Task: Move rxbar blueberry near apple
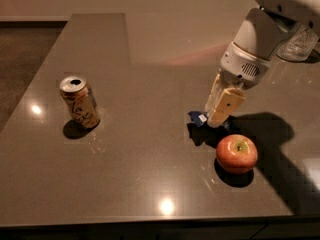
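Rxbar blueberry (pixel 198 117) down by the apple (pixel 236 153), under my pincer (pixel 220 115).
The pincer hangs low at the bench (pixel 150 174), covering most of the bar so only a blue corner shows at its left. I cannot tell whether it grips or is loose. The apple sits just beside, so I judge the placement nearly done. The can (pixel 80 102) stands well apart, no obstacle.
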Controlling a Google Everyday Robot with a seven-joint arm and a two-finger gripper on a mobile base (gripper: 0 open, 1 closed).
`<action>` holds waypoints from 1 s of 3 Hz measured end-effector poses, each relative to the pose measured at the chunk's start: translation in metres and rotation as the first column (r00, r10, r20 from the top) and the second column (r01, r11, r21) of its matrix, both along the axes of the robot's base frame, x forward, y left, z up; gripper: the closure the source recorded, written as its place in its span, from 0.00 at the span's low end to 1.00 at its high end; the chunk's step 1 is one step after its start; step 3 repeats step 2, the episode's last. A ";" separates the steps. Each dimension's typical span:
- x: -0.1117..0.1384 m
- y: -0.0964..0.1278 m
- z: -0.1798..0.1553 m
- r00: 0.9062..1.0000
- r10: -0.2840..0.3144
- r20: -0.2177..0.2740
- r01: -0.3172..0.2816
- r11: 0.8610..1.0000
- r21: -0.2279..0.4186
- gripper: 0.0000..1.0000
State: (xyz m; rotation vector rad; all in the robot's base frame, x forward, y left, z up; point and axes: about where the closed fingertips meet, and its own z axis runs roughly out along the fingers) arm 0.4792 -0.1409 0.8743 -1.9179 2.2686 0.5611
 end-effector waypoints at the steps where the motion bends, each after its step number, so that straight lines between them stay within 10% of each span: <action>1: 0.007 0.003 0.000 1.000 -0.007 0.026 0.006 1.000 0.008 0.00; 3: 0.012 0.006 0.000 0.999 -0.013 0.043 0.012 1.000 0.014 0.00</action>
